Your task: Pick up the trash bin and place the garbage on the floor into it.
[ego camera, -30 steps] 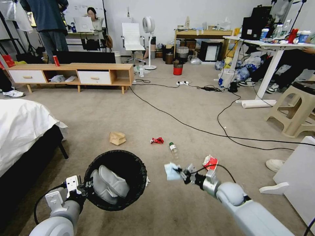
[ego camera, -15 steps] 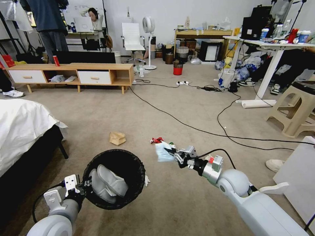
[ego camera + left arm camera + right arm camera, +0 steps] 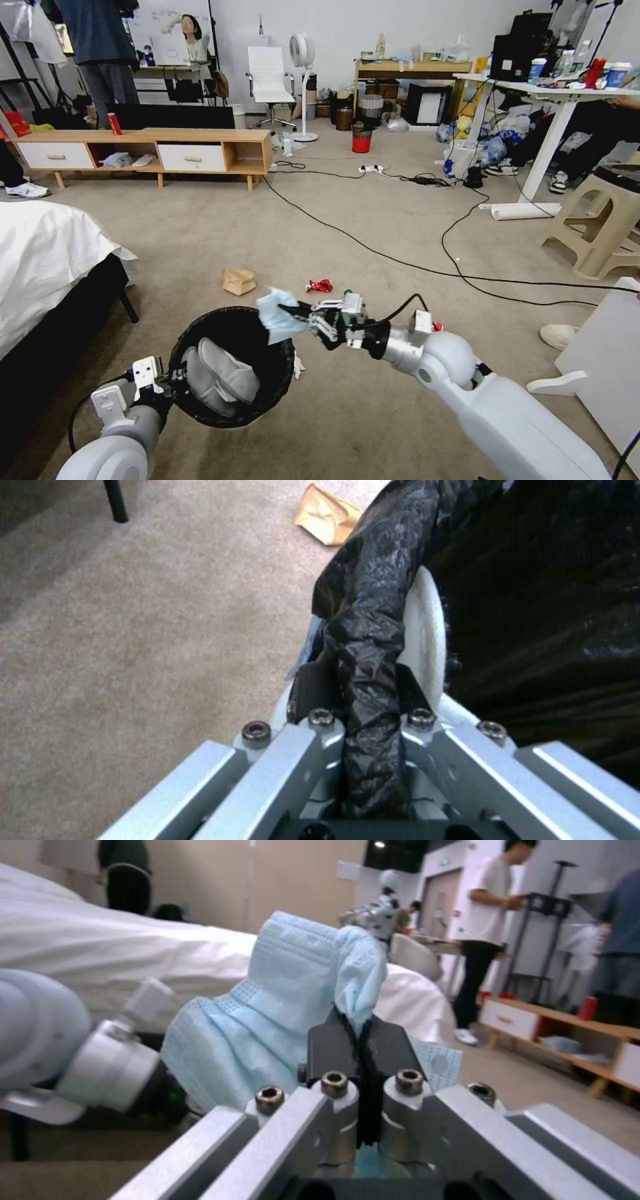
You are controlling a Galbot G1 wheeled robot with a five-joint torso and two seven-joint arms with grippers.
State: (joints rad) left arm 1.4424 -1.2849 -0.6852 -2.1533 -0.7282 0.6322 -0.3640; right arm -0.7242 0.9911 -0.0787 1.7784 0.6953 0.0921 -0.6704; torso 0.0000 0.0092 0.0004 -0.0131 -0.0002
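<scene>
Left gripper (image 3: 175, 379) clamped on the near rim of the bin (image 3: 230, 363), black liner pinched between its fingers (image 3: 313, 690), bin held low over the floor (image 3: 373, 413) beside the bed (image 3: 47, 267); pale crumpled waste already inside

Right gripper (image 3: 293, 311) closed tight on a pale blue face mask (image 3: 277, 317), held over the bin's far right rim, arm reaching across from the right; in the wrist view, fingertips (image 3: 333, 1040) pressed together on the mask's fold (image 3: 293, 1005)

On the floor past the bin: brown bag (image 3: 239, 281), then red wrapper (image 3: 319, 286) to its right, well apart; green bottle cap (image 3: 347, 292) showing just behind the right gripper
</scene>
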